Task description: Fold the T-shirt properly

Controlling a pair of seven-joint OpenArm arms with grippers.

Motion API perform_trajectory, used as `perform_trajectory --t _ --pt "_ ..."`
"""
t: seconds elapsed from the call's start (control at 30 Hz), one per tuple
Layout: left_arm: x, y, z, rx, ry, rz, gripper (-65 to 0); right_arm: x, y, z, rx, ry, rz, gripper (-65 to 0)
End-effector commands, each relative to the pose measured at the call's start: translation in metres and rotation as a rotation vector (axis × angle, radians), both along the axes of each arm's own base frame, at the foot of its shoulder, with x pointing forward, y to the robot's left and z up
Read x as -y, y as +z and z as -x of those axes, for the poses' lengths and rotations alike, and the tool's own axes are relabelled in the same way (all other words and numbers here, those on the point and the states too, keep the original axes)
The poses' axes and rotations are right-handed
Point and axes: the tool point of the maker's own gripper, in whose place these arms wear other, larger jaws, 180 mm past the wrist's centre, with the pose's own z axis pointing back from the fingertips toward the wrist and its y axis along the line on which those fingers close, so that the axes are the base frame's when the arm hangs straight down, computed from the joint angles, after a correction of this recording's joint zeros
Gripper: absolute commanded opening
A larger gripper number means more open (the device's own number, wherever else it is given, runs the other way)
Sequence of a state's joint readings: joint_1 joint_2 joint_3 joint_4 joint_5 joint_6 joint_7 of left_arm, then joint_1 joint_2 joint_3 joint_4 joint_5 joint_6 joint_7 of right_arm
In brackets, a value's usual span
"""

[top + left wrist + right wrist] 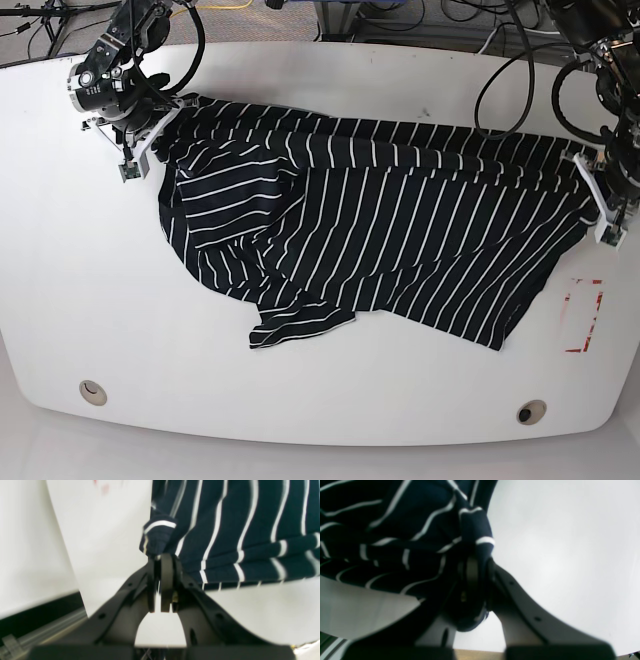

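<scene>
The black, white-striped T-shirt (380, 230) lies spread and rumpled across the white table (320, 400), stretched taut along its far edge between both arms. At the right of the base view, my left gripper (592, 178) is shut on one corner of the fabric. The left wrist view shows the jaws of the left gripper (162, 558) pinched together on a bunched bit of T-shirt (225, 530). At the far left, my right gripper (158, 128) is shut on the other corner. The right wrist view has the right gripper (477, 559) wrapped in T-shirt (395, 530) cloth.
A red-outlined paper mark (583, 315) lies on the table near the right edge. Two round holes (92, 391) (531, 411) sit near the front edge. Cables (500, 70) hang behind the table's back edge.
</scene>
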State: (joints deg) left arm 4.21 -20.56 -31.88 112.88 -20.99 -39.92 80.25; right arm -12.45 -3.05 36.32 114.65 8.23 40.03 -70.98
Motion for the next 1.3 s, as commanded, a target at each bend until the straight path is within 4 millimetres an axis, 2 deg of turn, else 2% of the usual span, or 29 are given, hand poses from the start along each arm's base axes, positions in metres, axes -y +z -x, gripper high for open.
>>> perform_trajectory --t 0.0,0.2,0.37,0.5,0.63,0.8,1.03,1.1,1.27 --pt "-0.01 0.003 0.009 -0.012 0.01 -0.037 -64.4 0.004 0.01 -0.007 0.036 0.002 0.018 -63.3" --pt "-0.008 -0.016 0.03 -0.081 0.009 -0.032 -64.4 0.003 0.014 -0.015 0.057 0.002 0.015 -63.4" --pt "-0.003 -0.019 0.03 -0.057 -0.01 -0.013 -64.4 0.001 0.016 -0.02 0.071 0.003 0.012 -63.4" --pt "0.004 -0.014 0.021 0.021 -0.007 0.03 -64.4 0.003 0.025 -0.035 0.11 0.001 0.014 -63.4" --pt "0.004 0.011 -0.006 0.168 0.015 0.065 -64.4 0.008 0.042 -0.057 0.172 0.003 0.03 -63.4" --pt "0.01 0.05 -0.046 0.322 0.014 0.089 -64.4 0.026 0.076 -0.09 0.271 0.009 0.09 -63.4" --pt "0.019 0.117 -0.096 0.539 0.008 0.128 -64.4 0.053 0.139 -0.134 0.429 0.008 0.179 -63.3" --pt "0.029 0.141 -0.112 0.605 0.0 0.151 -64.4 0.063 0.163 -0.146 0.484 0.005 0.214 -63.1" --pt "0.038 0.19 -0.133 0.742 0.008 0.199 -64.4 0.075 0.21 -0.172 0.578 0.024 0.276 -63.1"
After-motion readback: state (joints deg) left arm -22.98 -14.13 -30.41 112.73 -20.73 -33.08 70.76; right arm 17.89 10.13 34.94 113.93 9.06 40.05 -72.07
